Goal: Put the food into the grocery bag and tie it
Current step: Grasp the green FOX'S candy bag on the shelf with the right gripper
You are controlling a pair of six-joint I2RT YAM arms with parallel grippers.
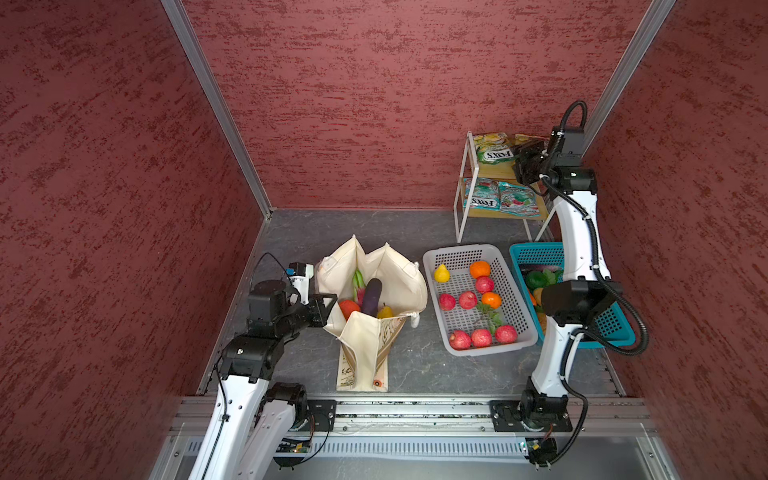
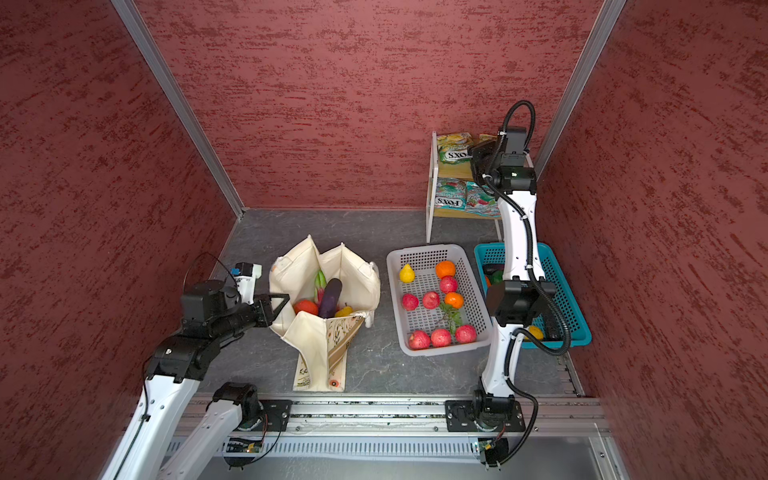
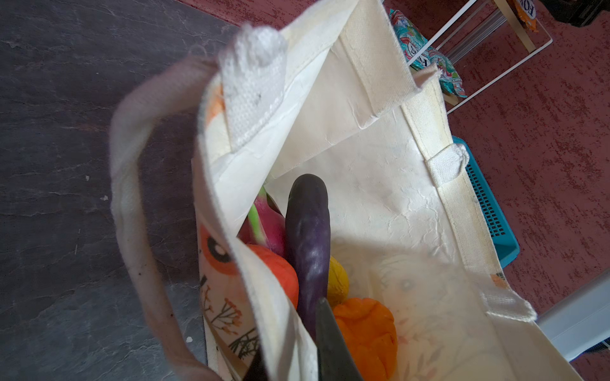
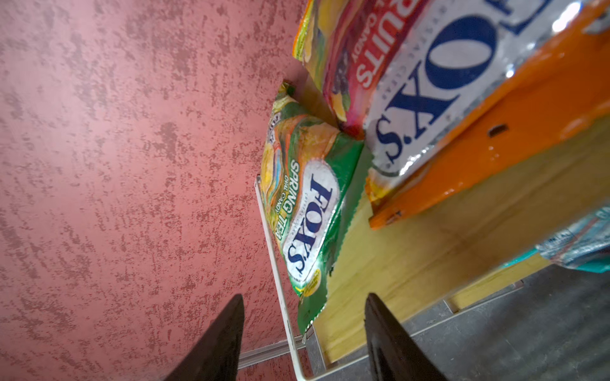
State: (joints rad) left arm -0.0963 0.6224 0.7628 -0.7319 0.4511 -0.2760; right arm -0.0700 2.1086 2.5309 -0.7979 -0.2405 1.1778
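R gripper (image 4: 304, 297) jaws spread, aimed at green FOX'S pkt (image 4: 307, 198) on rack top shelf (image 4: 412, 250): I'd straddle its near edge, pinch firm, lift clear of wire rim (image 4: 279, 283); L gripper (image 1: 330, 311) pinches grocery bag (image 1: 399, 282) rim mid-table, mouth open.
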